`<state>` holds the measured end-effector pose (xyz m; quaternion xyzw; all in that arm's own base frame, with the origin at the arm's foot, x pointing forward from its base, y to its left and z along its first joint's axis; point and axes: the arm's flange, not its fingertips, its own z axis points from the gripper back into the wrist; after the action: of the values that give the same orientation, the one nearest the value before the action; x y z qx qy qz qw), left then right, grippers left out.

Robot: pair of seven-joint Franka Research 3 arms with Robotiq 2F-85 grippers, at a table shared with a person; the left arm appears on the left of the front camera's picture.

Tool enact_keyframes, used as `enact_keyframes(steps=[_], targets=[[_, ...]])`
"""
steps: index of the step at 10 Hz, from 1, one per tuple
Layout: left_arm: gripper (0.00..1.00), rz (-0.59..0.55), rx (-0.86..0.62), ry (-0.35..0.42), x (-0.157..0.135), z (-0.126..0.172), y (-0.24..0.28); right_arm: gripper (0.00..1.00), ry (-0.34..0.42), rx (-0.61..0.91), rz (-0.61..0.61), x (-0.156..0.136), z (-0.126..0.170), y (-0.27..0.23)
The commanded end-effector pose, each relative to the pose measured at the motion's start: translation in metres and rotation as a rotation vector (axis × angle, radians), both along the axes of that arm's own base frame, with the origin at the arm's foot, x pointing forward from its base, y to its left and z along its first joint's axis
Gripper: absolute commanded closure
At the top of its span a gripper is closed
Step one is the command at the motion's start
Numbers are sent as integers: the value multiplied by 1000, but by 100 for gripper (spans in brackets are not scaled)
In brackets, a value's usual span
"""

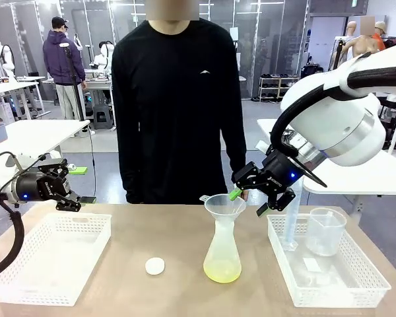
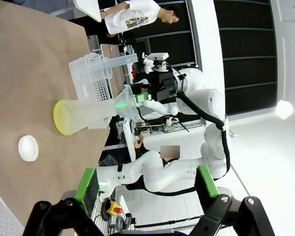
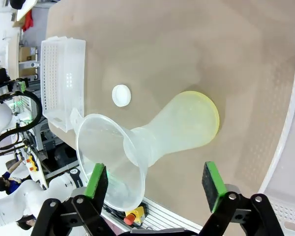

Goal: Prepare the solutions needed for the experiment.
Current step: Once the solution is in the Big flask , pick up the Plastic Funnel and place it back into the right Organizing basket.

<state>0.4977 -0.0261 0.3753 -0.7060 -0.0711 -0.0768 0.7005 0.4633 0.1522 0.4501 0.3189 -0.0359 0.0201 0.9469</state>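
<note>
Right end effector (image 1: 249, 201) hangs wide open and holds nothing, just beside the far rim of the funnel (image 1: 224, 206). My left end effector (image 1: 82, 185) is also wide open and empty, above the far left corner of the bench (image 1: 152, 231).

The solutions (image 1: 222, 269) lie as a shallow yellow layer at the bottom of the flask (image 1: 222, 241), which stands upright near the middle of the bench, toward the near edge. I judge this liquid thin as water, so it will run at any tilt. The flask looks light and perhaps smooth, and the funnel sits loose in its mouth. I would take hold on the narrow neck under the funnel, gently, and keep it vertical.
</note>
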Motion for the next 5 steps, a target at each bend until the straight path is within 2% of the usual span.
enact_keyframes(steps=[1, 2, 3, 4, 5], targets=[[0, -1, -1, -1, -1, 1, -1, 17, 46, -22, -32, 1, 4, 5], [0, -1, -1, -1, -1, 1, -1, 34, 44, -28, -33, 2, 3, 4], [0, -1, -1, -1, -1, 1, -1, 23, 47, -17, -35, 2, 2, 5], [0, -1, -1, -1, -1, 1, -1, 52, 55, -1, -39, 2, 0, 6], [0, -1, -1, -1, -1, 1, -1, 40, 62, 14, -36, 1, -1, 7]])
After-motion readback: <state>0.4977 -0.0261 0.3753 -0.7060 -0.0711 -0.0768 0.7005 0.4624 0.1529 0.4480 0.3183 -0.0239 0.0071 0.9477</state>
